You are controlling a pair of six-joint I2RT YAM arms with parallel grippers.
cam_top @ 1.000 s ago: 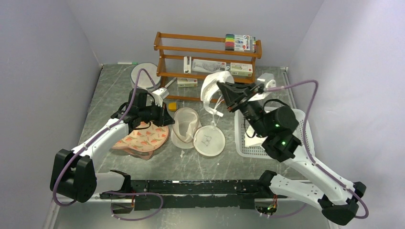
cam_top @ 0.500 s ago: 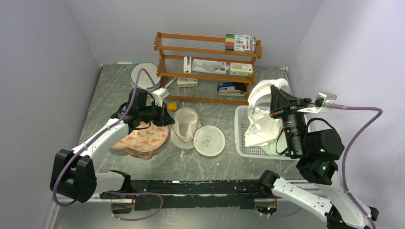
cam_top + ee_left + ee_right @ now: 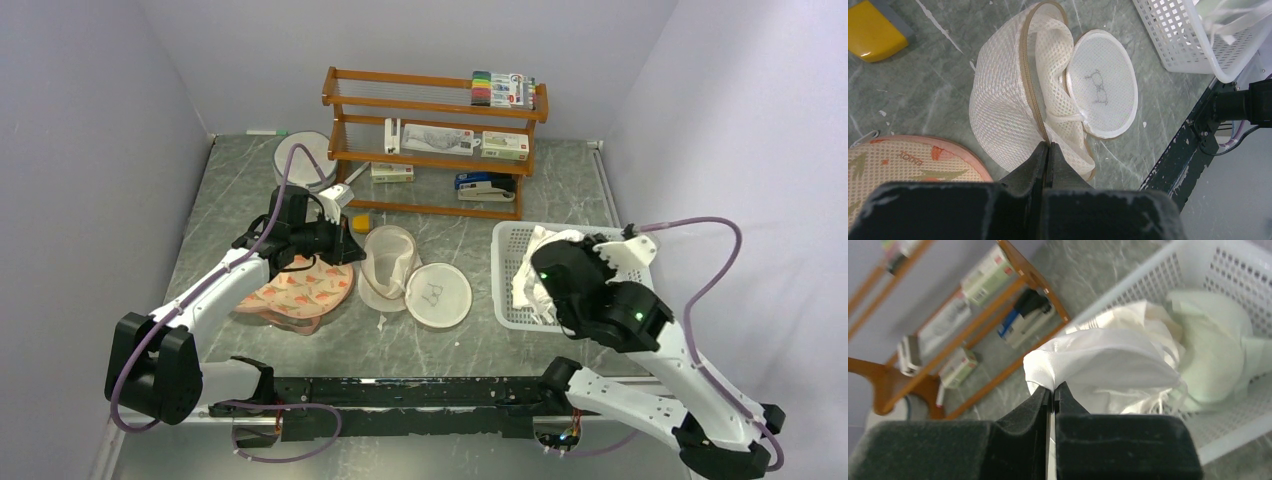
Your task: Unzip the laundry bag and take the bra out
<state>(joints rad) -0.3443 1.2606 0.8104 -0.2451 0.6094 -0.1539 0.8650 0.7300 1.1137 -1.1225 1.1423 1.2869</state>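
Note:
The cream-white mesh laundry bag (image 3: pixel 388 262) lies unzipped in the middle of the table, its domed half open and its flat disc (image 3: pixel 438 293) with the dark glasses-like mark beside it. My left gripper (image 3: pixel 350 248) is shut on the bag's zip edge, seen close up in the left wrist view (image 3: pixel 1047 146) at the rim of the bag (image 3: pixel 1003 110). My right gripper (image 3: pixel 1053 388) is shut on a fold of the white bra (image 3: pixel 1108 357), which hangs into the white basket (image 3: pixel 1218 270). From above, the bra (image 3: pixel 530 270) shows beside the right wrist, whose fingers are hidden.
A peach carrot-print case (image 3: pixel 298 290) lies under my left arm. A pale green garment (image 3: pixel 1220 355) lies in the basket (image 3: pixel 498 300). A wooden shelf (image 3: pixel 430 110) with boxes stands at the back, a round white container (image 3: pixel 305 155) to its left, a yellow object (image 3: pixel 873 27) near the bag.
My right arm carried the white bra from above the bag to the right and lowered it into the basket. My left gripper and the bag have not moved.

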